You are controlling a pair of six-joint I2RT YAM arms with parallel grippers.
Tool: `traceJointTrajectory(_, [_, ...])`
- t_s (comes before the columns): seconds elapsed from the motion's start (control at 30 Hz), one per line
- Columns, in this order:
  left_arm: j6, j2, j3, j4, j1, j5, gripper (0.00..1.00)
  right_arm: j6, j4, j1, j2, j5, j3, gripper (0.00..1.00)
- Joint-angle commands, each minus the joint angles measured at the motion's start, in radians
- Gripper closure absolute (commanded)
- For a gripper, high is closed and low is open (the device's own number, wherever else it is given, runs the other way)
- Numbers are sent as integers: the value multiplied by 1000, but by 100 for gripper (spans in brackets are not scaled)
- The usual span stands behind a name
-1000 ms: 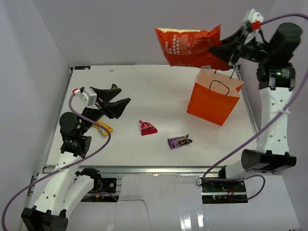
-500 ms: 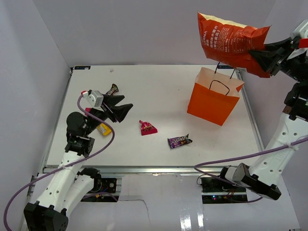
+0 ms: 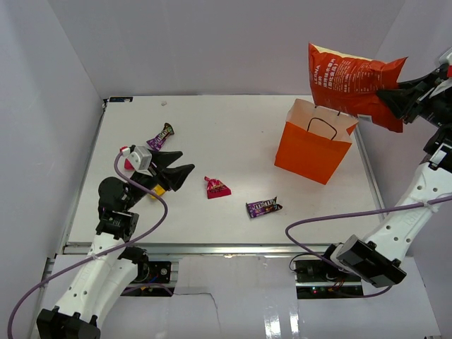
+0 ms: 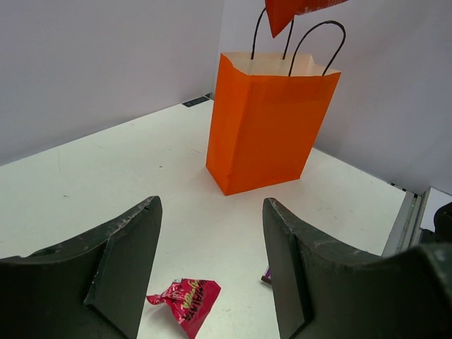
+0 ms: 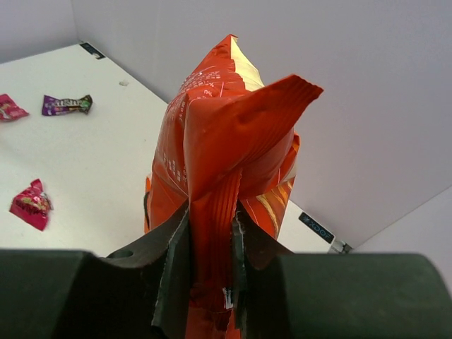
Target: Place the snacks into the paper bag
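Note:
My right gripper [image 3: 390, 99] is shut on the end seam of the red-orange chip bag [image 3: 349, 81] and holds it in the air just above the mouth of the upright orange paper bag [image 3: 311, 152]. The right wrist view shows the jaws [image 5: 210, 240] pinching the chip bag [image 5: 226, 141]. My left gripper [image 3: 180, 162] is open and empty, well above the table's left side. Ahead of it lie a magenta packet [image 3: 216, 188] and a purple candy bar [image 3: 263, 207]. In the left wrist view the magenta packet [image 4: 185, 300] lies between the open fingers, with the paper bag [image 4: 268, 127] beyond.
A second purple candy bar [image 3: 162, 135] lies at the left behind the left gripper. A yellow packet [image 3: 157, 191] is partly hidden under that gripper. White walls stand close on the left, back and right. The table's right edge rail [image 3: 367, 176] runs beside the paper bag.
My right arm has swung the chip bag to the right and now holds it over the paper bag's mouth. My left gripper has moved lower, still open.

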Motion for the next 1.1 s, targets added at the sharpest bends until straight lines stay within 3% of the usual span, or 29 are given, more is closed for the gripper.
traceJointTrajectory(0.0, [-9, -35, -29, 14, -2, 10, 30, -153, -97, -7, 4, 33, 47, 92])
traceJointTrajectory(0.37, [-3, -32, -63, 18, 0, 44, 30, -533, -566, -9, 40, 153, 179, 92])
traceJointTrajectory(1.07, [26, 19, -61, 38, 0, 101, 30, -899, -939, -4, 64, 276, 206, 92])
